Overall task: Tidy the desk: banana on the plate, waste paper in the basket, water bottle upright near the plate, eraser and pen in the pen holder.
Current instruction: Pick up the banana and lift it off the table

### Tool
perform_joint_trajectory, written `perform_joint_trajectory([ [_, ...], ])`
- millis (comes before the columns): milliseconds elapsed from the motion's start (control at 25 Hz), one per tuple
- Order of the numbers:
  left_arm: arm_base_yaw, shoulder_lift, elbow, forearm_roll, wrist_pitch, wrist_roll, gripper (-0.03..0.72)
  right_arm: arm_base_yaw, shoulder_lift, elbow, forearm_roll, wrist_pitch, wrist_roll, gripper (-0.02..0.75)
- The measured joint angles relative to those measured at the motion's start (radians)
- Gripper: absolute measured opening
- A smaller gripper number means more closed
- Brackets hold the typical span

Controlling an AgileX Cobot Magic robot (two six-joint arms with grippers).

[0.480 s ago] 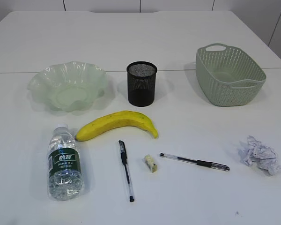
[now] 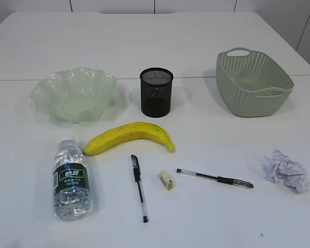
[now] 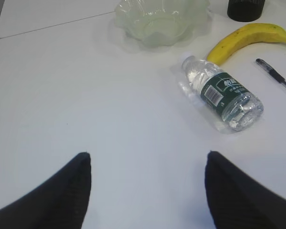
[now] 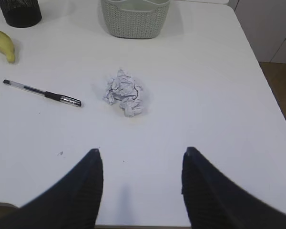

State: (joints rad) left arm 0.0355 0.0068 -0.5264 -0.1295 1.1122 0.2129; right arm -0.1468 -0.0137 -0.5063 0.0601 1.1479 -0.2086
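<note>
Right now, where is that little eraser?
In the exterior view the eraser lies on the desk near the front, between the two pens, just below the banana's tip.

Banana [image 2: 129, 136], water bottle [image 2: 71, 180] flat on desk [image 2: 206, 217]; plate [image 2: 75, 94] empty

- I count two pens: pen [image 2: 138, 188], second pen [image 2: 215, 178]
- One banana [image 2: 129, 136]
- One water bottle [image 2: 70, 181]
- One eraser [image 2: 166, 180]
- One waste paper [image 2: 286, 170]
- One plate [image 2: 75, 94]
- One basket [image 2: 253, 82]
- One pen holder [image 2: 156, 92]

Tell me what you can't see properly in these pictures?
- Bottle label writing: too small to read in the outside view.
- Pen holder: cut off by the top edge in the left wrist view.
- Banana: cut off by the left edge in the right wrist view.
</note>
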Motion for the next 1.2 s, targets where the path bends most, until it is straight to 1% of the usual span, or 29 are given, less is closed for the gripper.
perform_joint_trajectory([
  [1200,0.000,0.000,0.000,0.000,0.000,0.000,0.528,0.000,0.000,0.000,0.000,0.000,0.000,0.400],
])
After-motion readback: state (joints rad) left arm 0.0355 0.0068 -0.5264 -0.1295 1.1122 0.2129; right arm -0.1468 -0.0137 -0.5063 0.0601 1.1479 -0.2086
